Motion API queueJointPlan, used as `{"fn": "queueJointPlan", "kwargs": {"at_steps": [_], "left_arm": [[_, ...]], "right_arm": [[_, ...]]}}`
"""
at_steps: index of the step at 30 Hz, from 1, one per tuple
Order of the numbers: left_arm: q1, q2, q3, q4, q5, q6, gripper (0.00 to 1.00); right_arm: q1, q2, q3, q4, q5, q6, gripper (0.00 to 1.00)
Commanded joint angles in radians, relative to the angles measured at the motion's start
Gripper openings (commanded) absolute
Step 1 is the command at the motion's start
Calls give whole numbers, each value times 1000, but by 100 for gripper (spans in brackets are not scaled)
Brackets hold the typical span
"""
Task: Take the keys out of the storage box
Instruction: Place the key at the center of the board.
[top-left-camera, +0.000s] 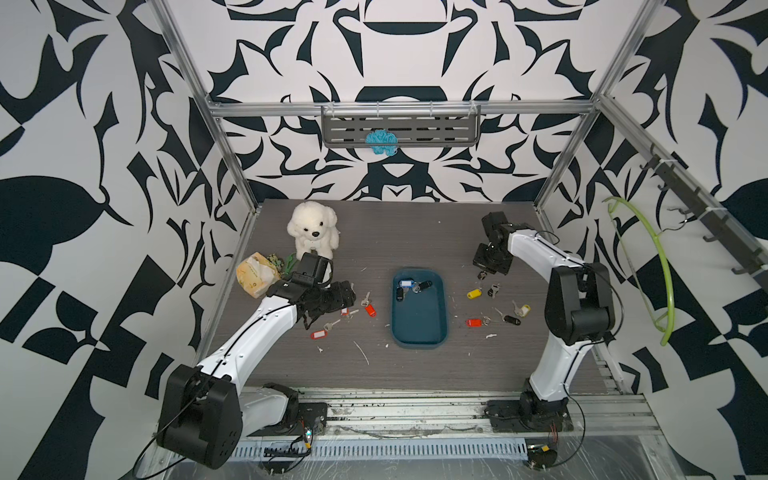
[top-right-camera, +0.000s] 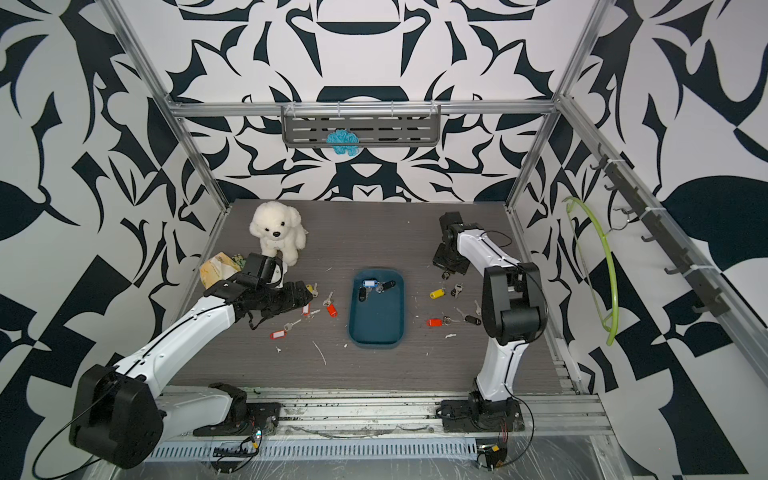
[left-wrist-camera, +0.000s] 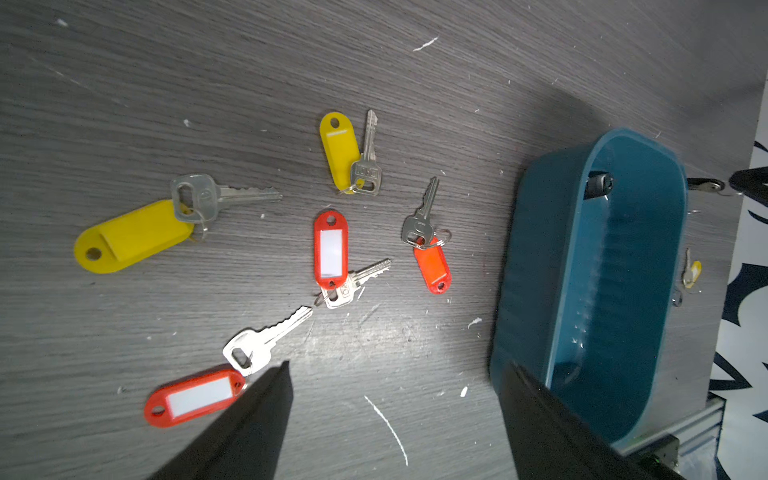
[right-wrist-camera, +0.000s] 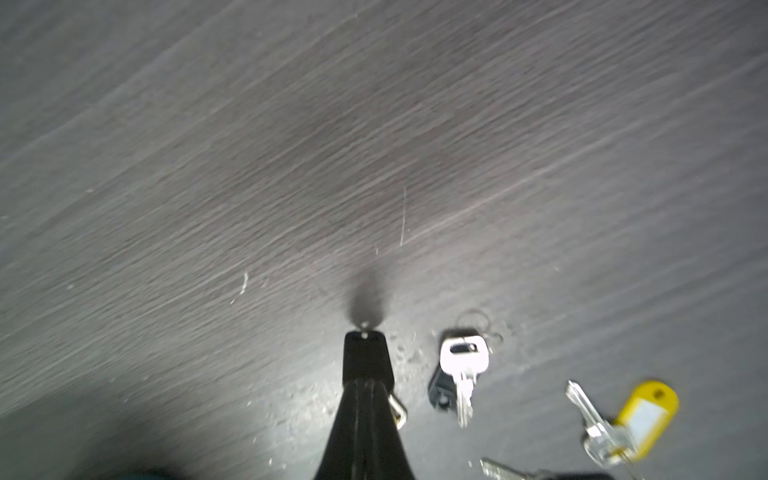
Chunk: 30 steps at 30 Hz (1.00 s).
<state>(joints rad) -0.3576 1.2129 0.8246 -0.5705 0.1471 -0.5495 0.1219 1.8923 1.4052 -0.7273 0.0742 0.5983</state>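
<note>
Hovering empty and wide open over freed keys (left-wrist-camera: 331, 249), the left gripper (left-wrist-camera: 397, 374) idles; the storage box (top-left-camera: 419, 320), centre, holds the last keys (top-left-camera: 409, 286); to its right the right gripper (right-wrist-camera: 368, 395), pinching a black fob (right-wrist-camera: 363, 351), probably needs lowering and releasing next

Left gripper (left-wrist-camera: 399, 365) spread wide; right gripper (right-wrist-camera: 367, 384) pinching a black fob (right-wrist-camera: 363, 353).

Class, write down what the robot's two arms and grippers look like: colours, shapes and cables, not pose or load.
Both the left arm and right arm have smooth white link shells joined by bulky black joint housings. A thin black cable runs along each. The left gripper and right gripper have plain black fingers tapering to narrow tips.
</note>
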Motion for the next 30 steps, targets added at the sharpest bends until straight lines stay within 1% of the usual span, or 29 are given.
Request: {"fn": "queueJointPlan", "kwargs": {"at_steps": [1,3,4,6,7,10,13,20,21,25,30], "left_arm": [[-12,-14,-13,11,19,12,86],[-22,-12,-10,12,19,13,86],[-28,-12,-9,11,17,14,86],[-43,-7,1,9,14,18,86],[-53,-4,10,4,8,21,86],[-101,14,58,-27,-42,43,86],[-173,49,148,-86,-121,75,86],[-304,176,357,-130,-205,74,86],[-323,203,391,-133,-217,72,82],[-394,338,524,-155,-231,56,79],[-486,538,693,-195,-246,-2,76]], "right_arm": [[-11,2,38,22,-39,-37,12],[-12,-2,39,26,-49,-45,34],[-13,-12,35,28,-53,-49,41],[-13,-38,27,26,-50,-51,48],[-13,-57,21,23,-50,-54,50],[-14,-130,-4,5,-37,-58,52],[-13,-242,-51,-12,-21,-57,51],[-16,-591,-195,-64,-19,-69,43],[-15,-642,-217,-72,-17,-77,42],[-19,-800,-281,-122,12,-110,41],[-24,-907,-336,-157,52,-169,40]]}}
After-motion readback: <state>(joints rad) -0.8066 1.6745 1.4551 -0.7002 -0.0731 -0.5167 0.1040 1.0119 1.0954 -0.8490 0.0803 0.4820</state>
